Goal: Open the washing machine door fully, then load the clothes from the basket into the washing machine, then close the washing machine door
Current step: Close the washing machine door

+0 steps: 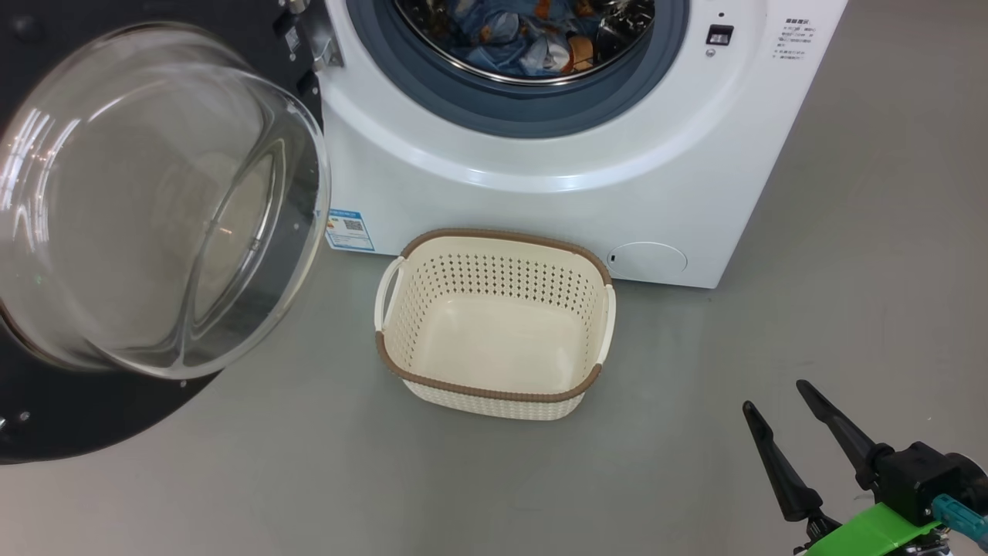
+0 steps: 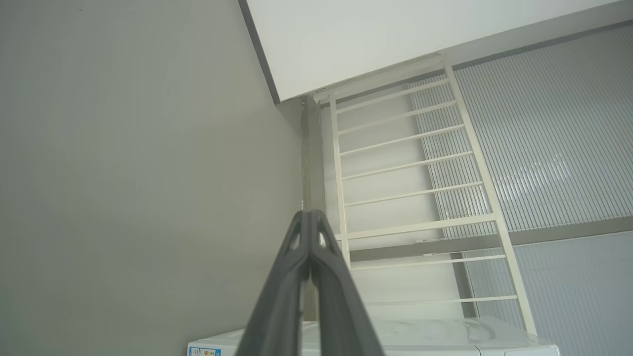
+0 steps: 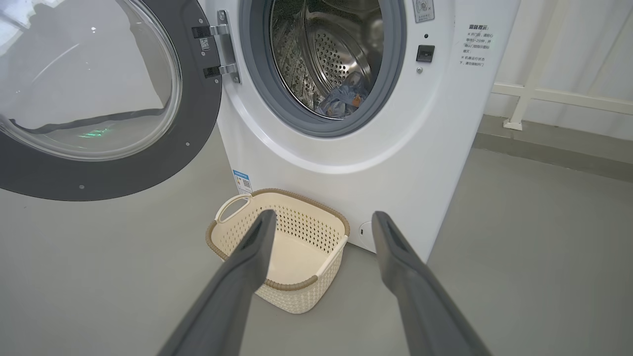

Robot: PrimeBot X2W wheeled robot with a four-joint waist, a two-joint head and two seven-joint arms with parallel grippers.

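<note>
The white washing machine [image 1: 540,177] [image 3: 410,143] stands with its round door [image 1: 154,208] [image 3: 99,94] swung wide open to the left. Light-blue clothes [image 1: 525,38] [image 3: 341,96] with orange print lie inside the steel drum. On the floor in front sits the cream basket [image 1: 494,324] [image 3: 282,247] with a brown rim, nothing in it. My right gripper [image 1: 772,394] [image 3: 321,217] hovers open at the lower right, to the right of and nearer than the basket, holding nothing. My left gripper [image 2: 309,215] is shut with nothing between its fingers, pointing about level past the machine's left side toward a wall.
Grey floor [image 1: 849,309] spreads to the right of the machine and in front of the basket. A white railing [image 2: 410,188] [image 3: 544,94] and ribbed wall panel stand behind the machine. The open door's glass bowl bulges over the floor at the left.
</note>
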